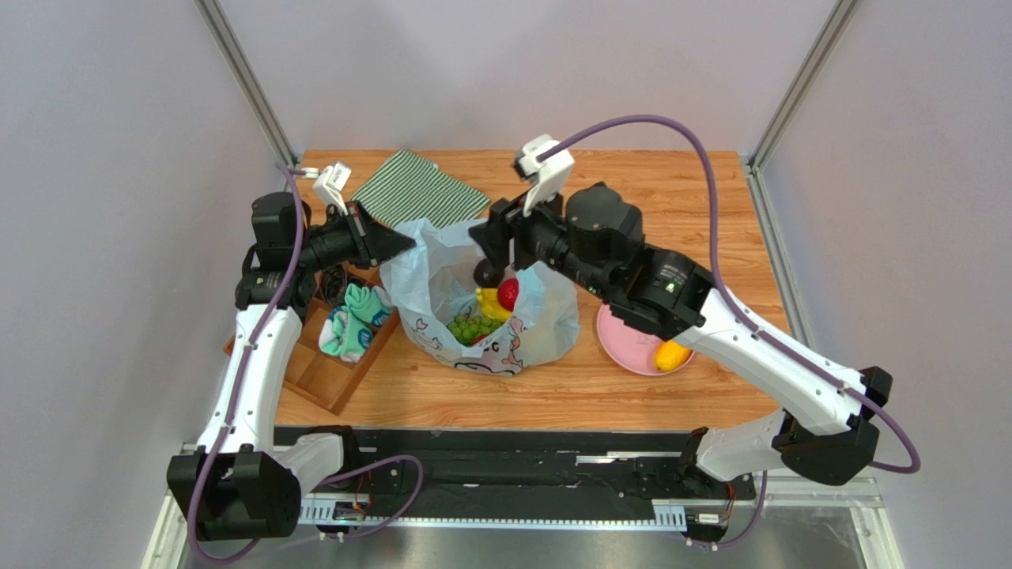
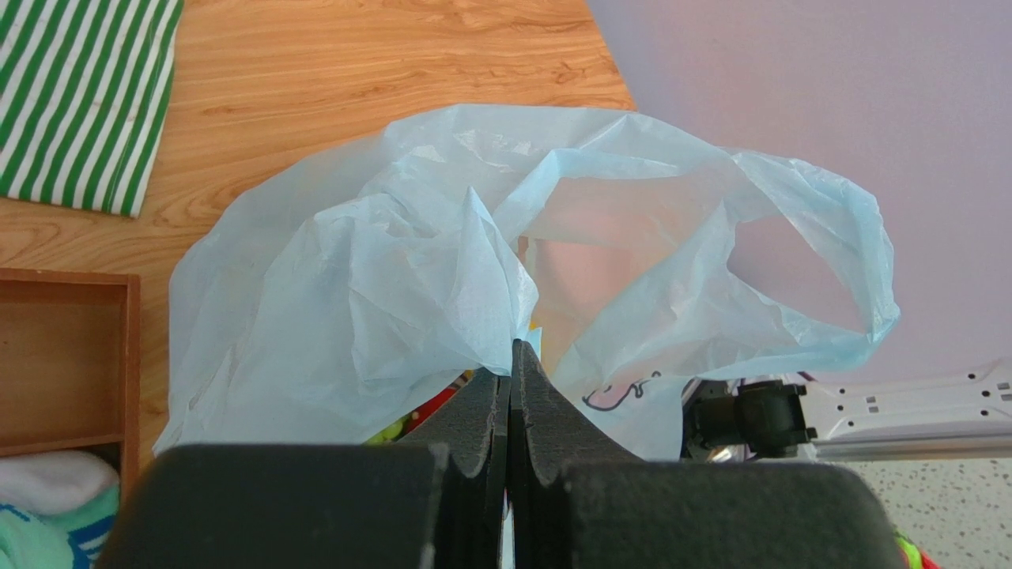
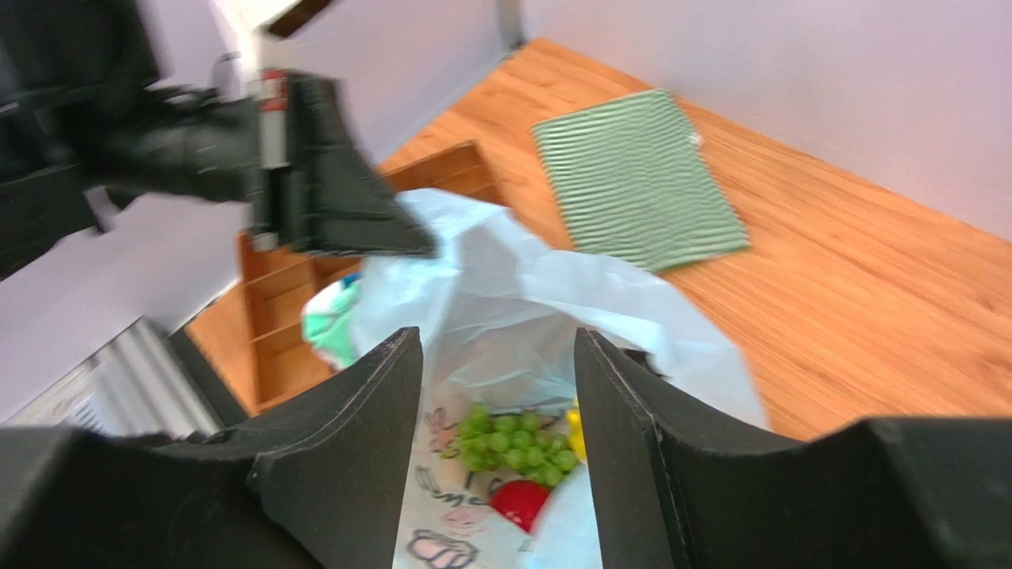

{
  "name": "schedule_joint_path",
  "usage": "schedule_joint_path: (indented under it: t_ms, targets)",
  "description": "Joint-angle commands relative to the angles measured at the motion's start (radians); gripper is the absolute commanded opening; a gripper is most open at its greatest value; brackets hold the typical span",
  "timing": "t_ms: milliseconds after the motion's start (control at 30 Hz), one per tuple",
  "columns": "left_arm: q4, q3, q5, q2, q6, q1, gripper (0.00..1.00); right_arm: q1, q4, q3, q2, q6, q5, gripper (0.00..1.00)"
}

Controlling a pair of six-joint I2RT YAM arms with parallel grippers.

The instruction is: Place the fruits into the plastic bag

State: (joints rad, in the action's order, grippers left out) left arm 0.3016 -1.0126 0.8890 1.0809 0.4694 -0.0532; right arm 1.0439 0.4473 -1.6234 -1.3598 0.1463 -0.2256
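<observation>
Top external view: the left arm [image 1: 255, 356] is reaching up the left side of the frame. Its left gripper [image 1: 402, 247] is clamped tight on the rim of the plastic bag [image 1: 418, 288], holding that edge up. The right arm [image 1: 760, 350] is stretching in from the right with its elbow bent. The right gripper [image 1: 491, 241] is hanging over the bag's mouth, jaws apart and nothing between them. The bag is sitting mid-frame with green grapes [image 1: 469, 326], a red apple [image 1: 508, 293] and a banana [image 1: 487, 302] inside. One yellow fruit [image 1: 671, 356] is lying on the pink plate [image 1: 620, 336] just right of it.
</observation>
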Motion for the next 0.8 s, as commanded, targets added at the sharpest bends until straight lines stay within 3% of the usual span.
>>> schedule_joint_path:
  t_ms: [0, 167, 300, 467, 767]
  targets:
    - [-0.033, -0.006, 0.016, -0.003, 0.002, -0.005, 0.00, -0.131, -0.004, 0.056, 0.042, 0.076, -0.035, 0.54]
    - [-0.032, -0.007, 0.014, -0.001, 0.002, -0.005, 0.00, -0.231, 0.013, 0.134, 0.094, 0.142, -0.052, 0.54]
    - [-0.032, -0.007, 0.013, -0.003, 0.002, -0.004, 0.00, -0.313, 0.096, 0.209, 0.151, 0.214, -0.153, 0.54]
    - [-0.032, -0.006, 0.014, -0.003, 0.002, -0.005, 0.00, -0.480, 0.149, 0.439, 0.261, 0.298, -0.176, 0.55]
    - [-0.030, -0.007, 0.013, -0.003, 0.003, -0.004, 0.00, -0.734, 0.234, 0.693, 0.268, 0.377, -0.187, 0.73]
